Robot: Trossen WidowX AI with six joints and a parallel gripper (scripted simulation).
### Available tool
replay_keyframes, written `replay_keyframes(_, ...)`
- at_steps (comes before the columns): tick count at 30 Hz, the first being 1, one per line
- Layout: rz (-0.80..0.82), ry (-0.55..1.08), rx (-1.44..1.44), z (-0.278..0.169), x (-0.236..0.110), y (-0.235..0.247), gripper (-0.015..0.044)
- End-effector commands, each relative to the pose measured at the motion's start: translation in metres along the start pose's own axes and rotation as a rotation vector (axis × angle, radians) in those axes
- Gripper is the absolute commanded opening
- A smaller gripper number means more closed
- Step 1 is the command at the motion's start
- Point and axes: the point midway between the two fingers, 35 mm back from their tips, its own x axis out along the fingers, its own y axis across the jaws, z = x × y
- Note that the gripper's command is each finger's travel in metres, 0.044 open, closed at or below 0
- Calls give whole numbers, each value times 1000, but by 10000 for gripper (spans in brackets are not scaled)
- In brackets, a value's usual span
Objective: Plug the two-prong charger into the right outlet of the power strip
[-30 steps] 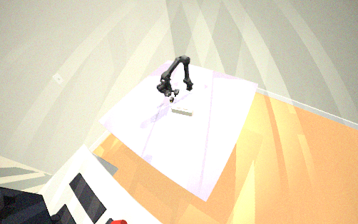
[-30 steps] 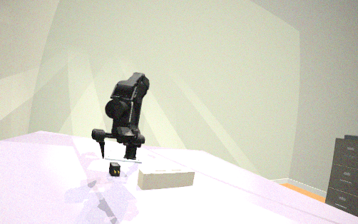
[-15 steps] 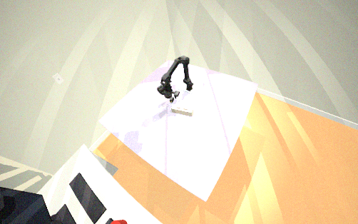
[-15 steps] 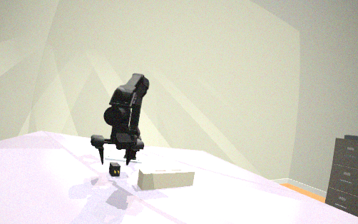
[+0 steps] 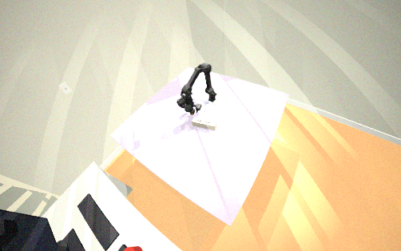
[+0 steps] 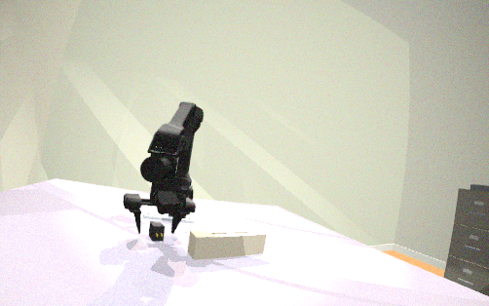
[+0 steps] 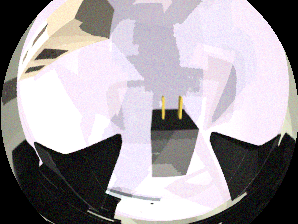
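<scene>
Pale worktop [image 6: 302, 273] at frame centre carries the small, rigid, probably light charger [image 6: 156, 230], best gripped by its flat sides, between the wide-open, empty hand [image 6: 156, 224].

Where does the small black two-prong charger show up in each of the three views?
Top: a tiny dark speck by the gripper, barely resolvable.
Exterior: small black two-prong charger on the table, between the open fingers.
Wrist: centre, gold prongs pointing up.
Shared landmark: beige power strip, at the upper left of the wrist view.

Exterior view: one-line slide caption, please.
Open gripper straddles the black charger lying on the table, beside the beige power strip.
</scene>
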Motion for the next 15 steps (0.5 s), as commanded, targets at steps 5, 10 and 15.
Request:
replay_keyframes(5, 0, 1, 0, 0, 1, 0, 335)
replay_keyframes(10, 0, 1, 0, 0, 1, 0, 204)
replay_keyframes(15, 0, 1, 0, 0, 1, 0, 112)
